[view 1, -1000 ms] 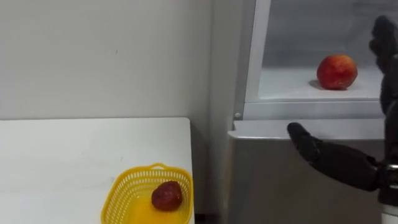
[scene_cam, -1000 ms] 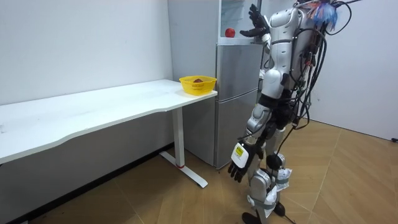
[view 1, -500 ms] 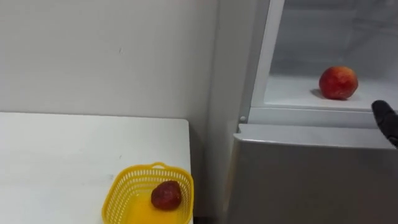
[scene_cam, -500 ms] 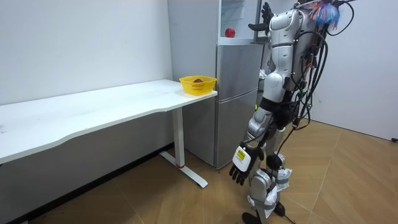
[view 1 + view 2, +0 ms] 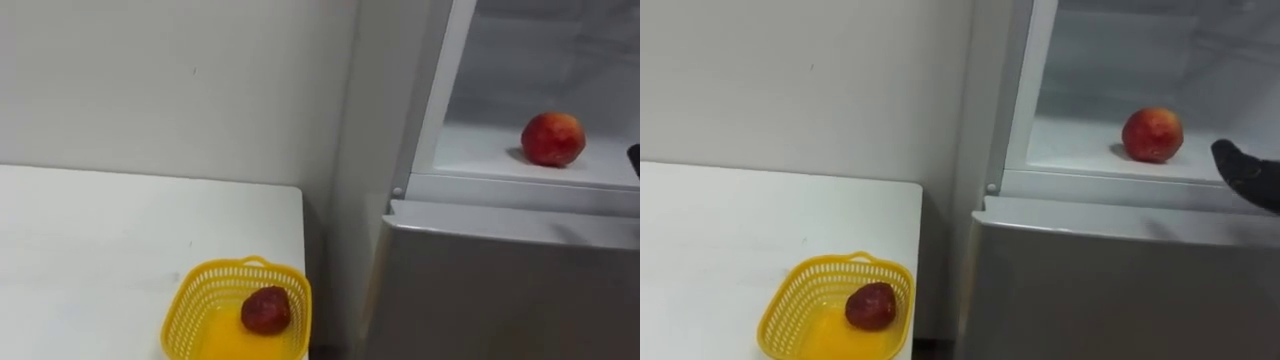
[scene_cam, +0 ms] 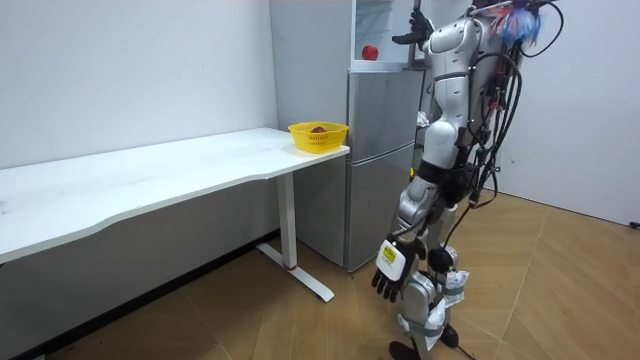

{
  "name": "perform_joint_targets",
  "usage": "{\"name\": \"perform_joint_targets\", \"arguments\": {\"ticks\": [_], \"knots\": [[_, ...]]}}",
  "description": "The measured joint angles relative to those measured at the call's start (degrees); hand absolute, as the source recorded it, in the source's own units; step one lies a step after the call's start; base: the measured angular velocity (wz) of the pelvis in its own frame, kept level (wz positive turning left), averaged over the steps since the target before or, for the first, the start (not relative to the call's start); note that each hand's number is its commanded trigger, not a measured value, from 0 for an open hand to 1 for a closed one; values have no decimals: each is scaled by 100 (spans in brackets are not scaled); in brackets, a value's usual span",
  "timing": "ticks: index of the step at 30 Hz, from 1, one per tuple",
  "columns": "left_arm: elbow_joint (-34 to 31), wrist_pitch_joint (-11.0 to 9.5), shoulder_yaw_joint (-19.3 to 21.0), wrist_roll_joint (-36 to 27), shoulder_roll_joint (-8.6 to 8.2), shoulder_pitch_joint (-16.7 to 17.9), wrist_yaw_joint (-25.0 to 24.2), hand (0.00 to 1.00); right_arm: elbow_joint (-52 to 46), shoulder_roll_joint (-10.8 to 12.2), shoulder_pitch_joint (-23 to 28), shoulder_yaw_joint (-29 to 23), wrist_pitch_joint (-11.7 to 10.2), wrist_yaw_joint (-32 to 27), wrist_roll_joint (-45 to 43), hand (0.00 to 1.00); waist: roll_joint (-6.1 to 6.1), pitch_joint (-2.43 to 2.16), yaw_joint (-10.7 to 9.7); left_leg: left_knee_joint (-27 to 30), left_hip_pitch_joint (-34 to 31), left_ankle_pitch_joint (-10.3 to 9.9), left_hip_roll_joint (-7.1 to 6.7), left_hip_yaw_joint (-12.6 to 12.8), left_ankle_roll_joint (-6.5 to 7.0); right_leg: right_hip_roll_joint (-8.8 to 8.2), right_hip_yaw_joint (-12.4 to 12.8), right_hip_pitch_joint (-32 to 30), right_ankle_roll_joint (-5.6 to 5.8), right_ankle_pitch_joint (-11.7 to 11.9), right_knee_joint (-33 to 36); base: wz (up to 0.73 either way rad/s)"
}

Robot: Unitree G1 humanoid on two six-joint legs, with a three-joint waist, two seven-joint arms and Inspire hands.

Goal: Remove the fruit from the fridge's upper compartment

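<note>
A red, apple-like fruit (image 5: 552, 138) rests on the white shelf (image 5: 480, 155) of the open upper fridge compartment; I also see this fruit (image 6: 370, 52) in the room view. My right hand (image 5: 1250, 172) shows as a dark fingertip at the right edge, level with the shelf front and apart from the fruit. In the room view my right hand (image 6: 415, 25) is raised beside the compartment, fingers straight, holding nothing. My left hand (image 6: 390, 268) hangs by my leg with relaxed fingers.
A yellow basket (image 5: 200, 290) holding a dark red fruit (image 5: 265, 310) sits at the corner of the white table (image 5: 100, 240), just left of the fridge. The shut grey lower fridge door (image 5: 500, 290) fills the space under the shelf. I stand right in front of the fridge.
My right hand has drawn back to the right, from in front of the lower door to the view's edge. The eye view has shifted slightly; the fruit has not moved.
</note>
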Motion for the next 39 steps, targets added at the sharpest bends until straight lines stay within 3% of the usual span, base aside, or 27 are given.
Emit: {"name": "perform_joint_targets", "arguments": {"ticks": [4,8,15,19,25,28,33,39], "knots": [[-12,3,-9,-1,100,34,5,0,664,-151,-322,43,22,301,312,0,-107,14,12,28,-4,0,3,-72,-2,-28,-57,83,0,0,-82,13],[-13,45,-17,-10,121,53,-5,0,907,-214,-330,195,126,544,577,0,-129,3,20,32,-12,-1,-12,-116,-2,-47,-119,104,2,-1,-91,6],[-66,128,-15,-30,224,34,2,0,1300,-232,-754,389,372,783,869,0,-50,16,5,30,-14,-2,-15,-147,-1,-52,-148,100,3,-1,-84,0],[-160,196,-14,9,225,52,-40,0,1330,-234,-862,389,373,845,865,0,57,-31,8,34,-33,-1,-15,-196,-1,-51,-176,96,3,-1,-82,4],[-249,250,-11,6,224,110,-50,0,1642,-235,-937,433,492,1106,995,0,88,-26,22,74,-18,-1,-9,-201,-2,-53,-186,98,-1,-4,-74,1],[-268,276,3,7,228,155,-56,0,1678,-237,-939,509,562,1214,995,0,70,-21,17,99,-29,-1,-19,-206,-2,-62,-189,99,-3,-11,-74,0],[-511,375,122,18,227,267,-48,0,1825,-268,-942,592,694,1317,1029,0,-22,-60,40,114,-10,-1,-22,-179,-2,-69,-194,128,-1,-14,-47,0],[-698,489,206,17,225,365,-35,0,2090,-489,-1026,604,872,1435,1025,0,-96,-49,67,109,-5,-1,-27,-229,-2,-78,-292,185,-1,-14,-53,5]]}}
